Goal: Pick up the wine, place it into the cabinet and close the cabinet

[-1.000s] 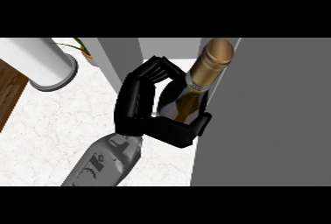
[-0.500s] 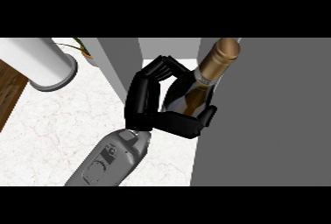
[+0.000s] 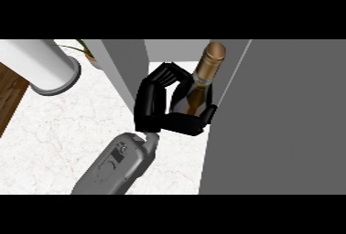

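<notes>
The left hand [image 3: 152, 107] was holding the wine bottle [image 3: 205, 77]. Its black fingers [image 3: 165, 75] curled round the far side of the bottle. Its thumb [image 3: 186, 123] curled round the near side. The hand hid the lower part of the bottle, so I could not tell if the bottle stood on anything. The gold top of the bottle stuck out past the fingers.

The bottle was at the open front of the grey cabinet [image 3: 128, 68], on the right side of the bench [image 3: 61, 132]. It sat in the gap between the cabinet's left wall and a wide grey panel [image 3: 283, 114] on the right. The bottle was just beside that panel. I could not tell if the panel was the door or a side wall. The back of the hand was close to the left wall.

The grey forearm [image 3: 115, 167] came in from the near edge of the bench and pointed up toward the cabinet.

The bench top was white with thin marble lines. A tall white round thing [image 3: 40, 64] stood near the far left corner. A thin green leaf [image 3: 84, 48] showed just behind it. A strip of brown wood [image 3: 10, 96] ran along the left edge of the bench.
</notes>
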Controlling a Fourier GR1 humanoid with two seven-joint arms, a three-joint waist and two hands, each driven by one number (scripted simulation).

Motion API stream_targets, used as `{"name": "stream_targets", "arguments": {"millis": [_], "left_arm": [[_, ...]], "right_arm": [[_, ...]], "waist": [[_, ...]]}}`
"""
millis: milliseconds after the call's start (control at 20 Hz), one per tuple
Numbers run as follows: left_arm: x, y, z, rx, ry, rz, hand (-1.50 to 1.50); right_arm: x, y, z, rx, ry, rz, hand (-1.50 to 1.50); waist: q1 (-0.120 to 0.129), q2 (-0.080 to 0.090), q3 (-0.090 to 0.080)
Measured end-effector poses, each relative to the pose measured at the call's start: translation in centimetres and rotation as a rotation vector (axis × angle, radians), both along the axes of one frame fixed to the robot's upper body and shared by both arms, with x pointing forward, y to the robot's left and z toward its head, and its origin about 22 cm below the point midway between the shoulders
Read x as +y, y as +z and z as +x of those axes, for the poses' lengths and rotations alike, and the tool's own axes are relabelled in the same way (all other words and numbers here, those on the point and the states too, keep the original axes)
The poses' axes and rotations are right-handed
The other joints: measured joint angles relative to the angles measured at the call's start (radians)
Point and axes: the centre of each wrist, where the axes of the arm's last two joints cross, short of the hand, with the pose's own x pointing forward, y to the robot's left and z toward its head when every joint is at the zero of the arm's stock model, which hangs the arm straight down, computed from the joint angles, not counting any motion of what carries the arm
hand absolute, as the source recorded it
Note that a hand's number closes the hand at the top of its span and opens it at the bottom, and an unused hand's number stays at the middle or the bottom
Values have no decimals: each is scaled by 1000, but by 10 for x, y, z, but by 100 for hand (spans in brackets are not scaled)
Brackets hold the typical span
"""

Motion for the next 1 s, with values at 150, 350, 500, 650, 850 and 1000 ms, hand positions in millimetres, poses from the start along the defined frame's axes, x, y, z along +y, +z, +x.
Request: {"name": "stream_targets", "arguments": {"millis": [150, 350, 500, 650, 850, 1000], "left_arm": [[-1, -15, 1, -1, 13, 31, 150], [4, -33, 1, -13, 38, 88, 150], [7, -41, 8, -22, 57, 118, 150], [11, -50, 15, -30, 73, 127, 150], [11, -59, 22, -36, 106, 126, 150], [18, -58, 30, -33, 117, 116, 150]], "right_arm": [[2, 0, 0, 4, 7, 3, -150], [2, 0, 1, -5, 8, 9, -150], [-1, 0, 1, -7, -3, 0, -150], [0, 0, 0, -6, 1, -1, -150], [2, -1, 1, -7, 15, 3, -150], [3, -3, 0, -3, 20, 11, -150]], "waist": [[1, 0, 0], [5, -1, 0], [4, 0, 0], [2, 0, 0], [0, 1, 0], [2, 0, 0]]}}
